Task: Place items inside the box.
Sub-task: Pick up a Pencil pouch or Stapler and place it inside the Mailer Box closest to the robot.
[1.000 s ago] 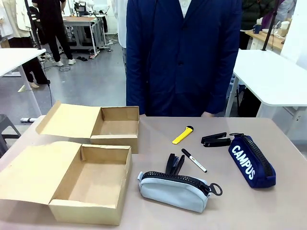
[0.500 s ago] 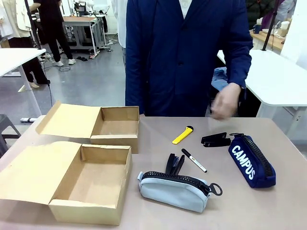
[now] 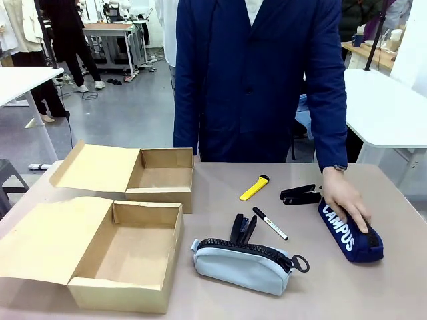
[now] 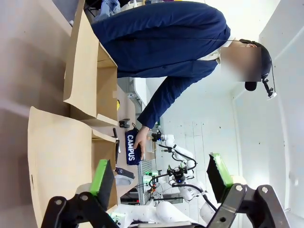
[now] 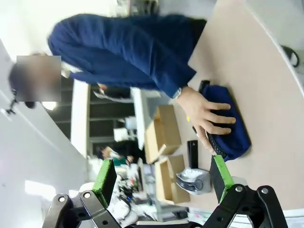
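Two open cardboard boxes sit at the table's left, a far box [image 3: 160, 175] and a near box [image 3: 127, 250], both with nothing inside. To their right lie a yellow utility knife [image 3: 254, 188], a black stapler [image 3: 299, 195], a black marker [image 3: 270, 223], another black desk thing [image 3: 242, 229] and a pale grey-blue case [image 3: 243, 265]. The person's hand [image 3: 343, 198] rests on the navy pouch [image 3: 337, 230] at the right. My left gripper [image 4: 160, 175] is open, high up and not far from the boxes [image 4: 90, 71]. My right gripper [image 5: 163, 176] is open, well short of the navy pouch [image 5: 235, 137] and the hand [image 5: 204, 114].
The person in a dark blue coat stands at the table's far edge [image 3: 267, 165], leaning toward the right. Bare tabletop [image 3: 220, 193] lies between the boxes and the items. White tables and other people stand farther off.
The person's arm swung out from their side and the hand came down onto the navy pouch. The items and boxes have not moved.
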